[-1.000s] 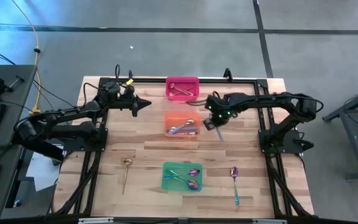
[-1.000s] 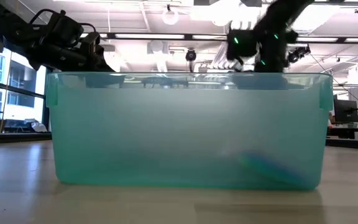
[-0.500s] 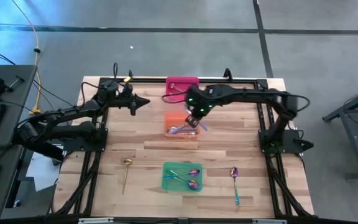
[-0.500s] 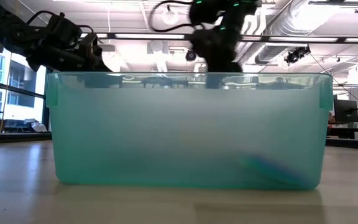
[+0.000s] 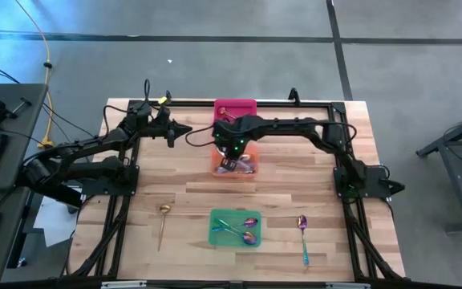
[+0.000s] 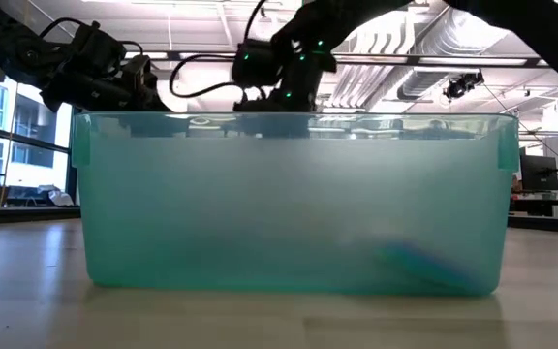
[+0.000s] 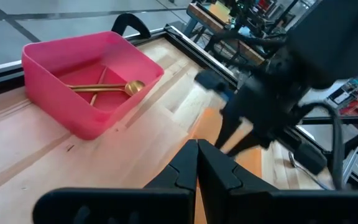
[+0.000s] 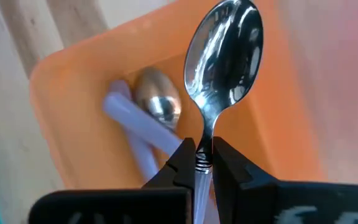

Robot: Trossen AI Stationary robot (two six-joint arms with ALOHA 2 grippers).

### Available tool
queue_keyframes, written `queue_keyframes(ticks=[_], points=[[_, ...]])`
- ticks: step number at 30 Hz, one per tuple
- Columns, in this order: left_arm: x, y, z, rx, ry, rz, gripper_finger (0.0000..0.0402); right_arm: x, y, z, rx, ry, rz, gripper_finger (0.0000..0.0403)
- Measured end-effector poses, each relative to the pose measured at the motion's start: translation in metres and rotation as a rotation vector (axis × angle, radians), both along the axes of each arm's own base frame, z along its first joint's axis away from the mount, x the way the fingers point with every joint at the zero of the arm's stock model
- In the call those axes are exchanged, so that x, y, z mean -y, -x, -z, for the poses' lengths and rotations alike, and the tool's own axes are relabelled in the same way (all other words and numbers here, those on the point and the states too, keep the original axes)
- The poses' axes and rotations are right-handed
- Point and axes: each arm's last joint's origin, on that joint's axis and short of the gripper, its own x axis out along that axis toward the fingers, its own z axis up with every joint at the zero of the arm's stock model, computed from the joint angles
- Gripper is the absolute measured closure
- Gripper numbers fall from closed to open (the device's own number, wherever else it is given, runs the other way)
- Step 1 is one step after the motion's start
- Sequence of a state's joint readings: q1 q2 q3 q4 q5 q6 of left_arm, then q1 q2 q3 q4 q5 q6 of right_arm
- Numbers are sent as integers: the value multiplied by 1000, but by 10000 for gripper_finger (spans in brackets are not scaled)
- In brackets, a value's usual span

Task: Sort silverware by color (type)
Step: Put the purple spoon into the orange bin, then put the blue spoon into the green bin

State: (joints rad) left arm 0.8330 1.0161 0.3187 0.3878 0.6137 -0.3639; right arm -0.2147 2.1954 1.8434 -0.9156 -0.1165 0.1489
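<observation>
Right gripper [image 8: 204, 163] | jaws pinching silver spoon [image 8: 225, 59] by its neck, bowl pointing away, above orange bin [image 5: 235, 160] | I judge release next | left gripper [image 7: 197, 163] pressed together, waiting by pink bin [image 7: 82, 93]

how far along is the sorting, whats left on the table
Mostly done. Gold pieces lie in the pink bin, silver ones in the orange bin, and iridescent spoons in the green bin. In hand: the right gripper holds a silver spoon over the orange bin. Left: a gold spoon and an iridescent spoon on the table. The left gripper waits beside the pink bin.
</observation>
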Motion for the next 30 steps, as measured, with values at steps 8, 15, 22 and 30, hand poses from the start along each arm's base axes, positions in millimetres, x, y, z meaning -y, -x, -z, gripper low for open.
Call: queue_keyframes(ticks=[8, 15, 22, 30], points=[[0, 0, 0, 0, -1, 2, 401, 0, -2, 3, 1, -74, 59, 338], [0, 0, 0, -3, -16, 6, 401, -4, 3, -29, 12, -90, 116, 272], [0, 0, 0, -5, -17, 2, 401, -32, 21, -71, 17, -69, 93, 305], [0, 0, 0, -10, -41, 8, 401, -82, 61, -85, 11, -51, 254, 396]])
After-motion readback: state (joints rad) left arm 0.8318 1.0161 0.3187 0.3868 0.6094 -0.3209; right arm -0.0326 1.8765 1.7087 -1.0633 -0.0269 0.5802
